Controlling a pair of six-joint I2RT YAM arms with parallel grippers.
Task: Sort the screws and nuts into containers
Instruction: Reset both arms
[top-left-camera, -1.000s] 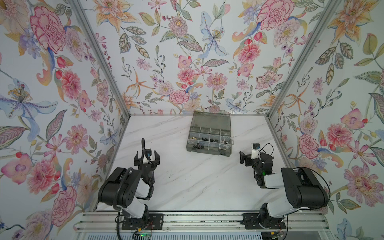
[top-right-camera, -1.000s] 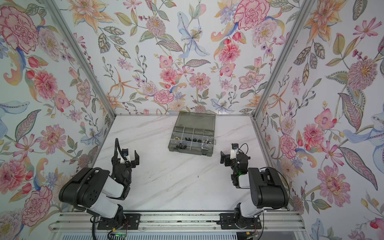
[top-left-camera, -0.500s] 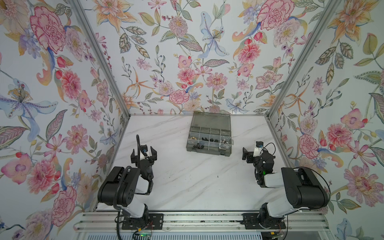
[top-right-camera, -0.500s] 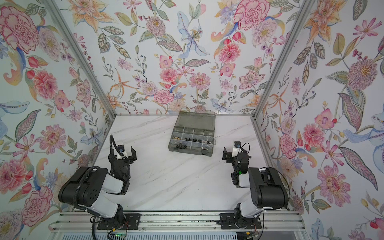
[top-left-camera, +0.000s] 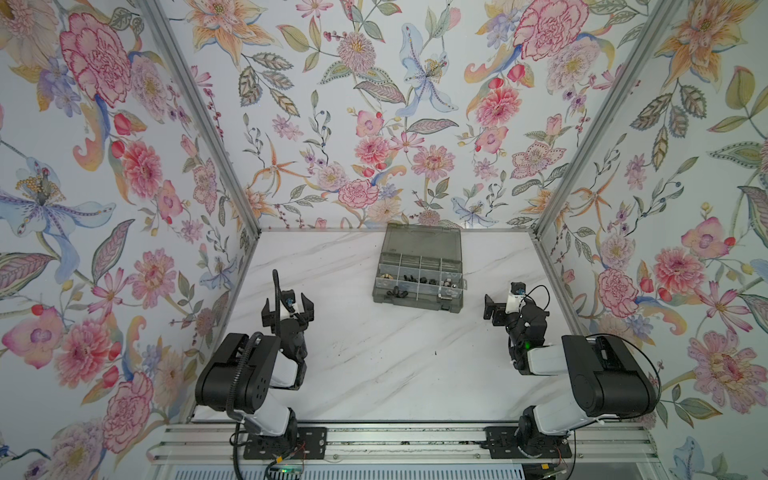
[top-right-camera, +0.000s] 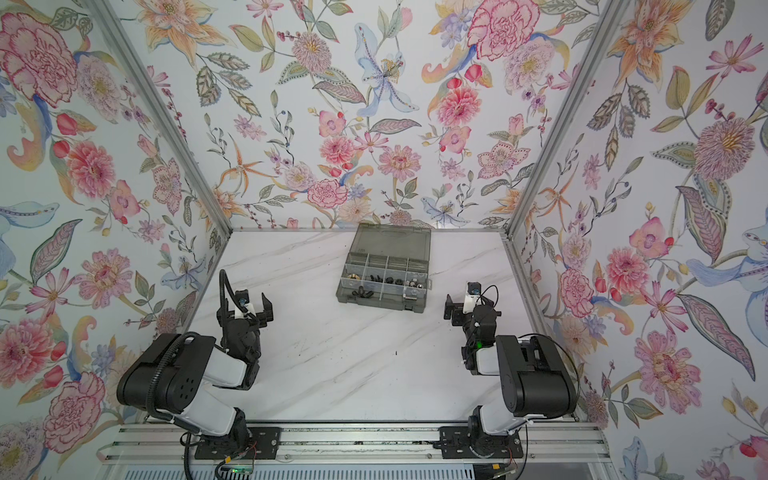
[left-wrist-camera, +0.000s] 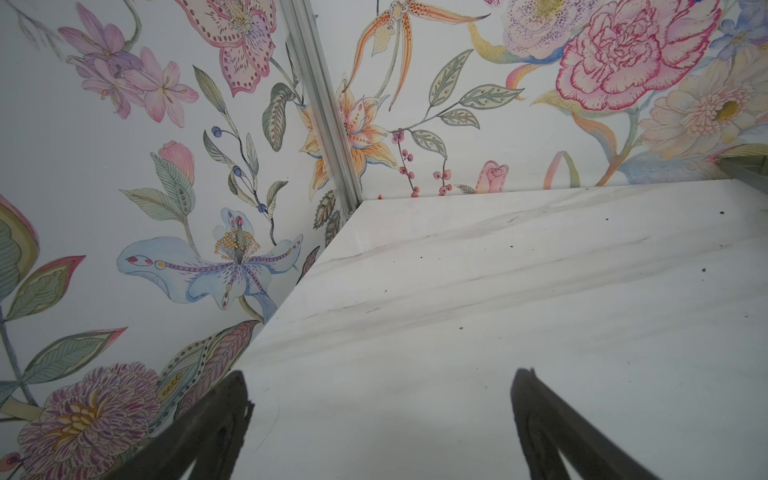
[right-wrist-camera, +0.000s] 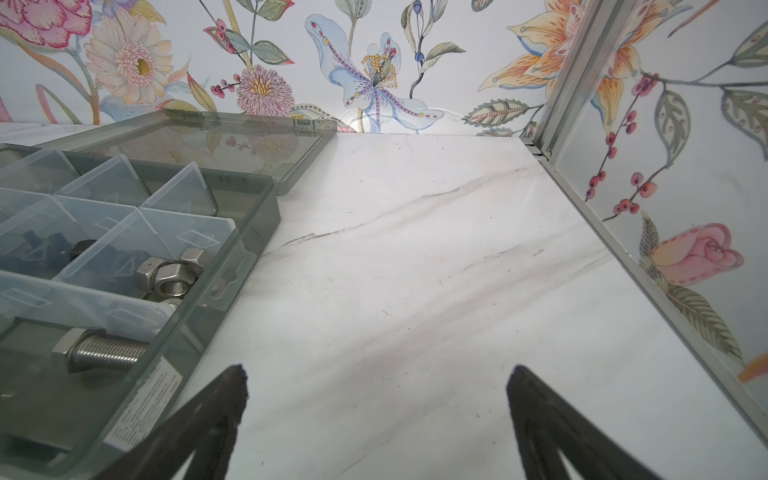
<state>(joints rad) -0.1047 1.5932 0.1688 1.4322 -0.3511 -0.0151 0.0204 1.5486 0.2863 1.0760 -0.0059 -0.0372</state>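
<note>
A smoky grey organiser box lies open at the back middle of the marble table, its lid flat behind it. Its containers hold the parts: black screws, black nuts and silver nuts. The right wrist view shows the box wall, silver nuts and a silver hex-head screw inside. My left gripper hangs open and empty at the front left, far from the box. My right gripper is open and empty just right of the box.
Floral walls close in the table on the left, back and right, with metal corner posts. An aluminium rail carrying both arm bases runs along the front. Bare marble lies between the arms and in front of the box.
Both wrists have shifted a little toward the back of the table and turned slightly. Both grippers stay open and empty.
</note>
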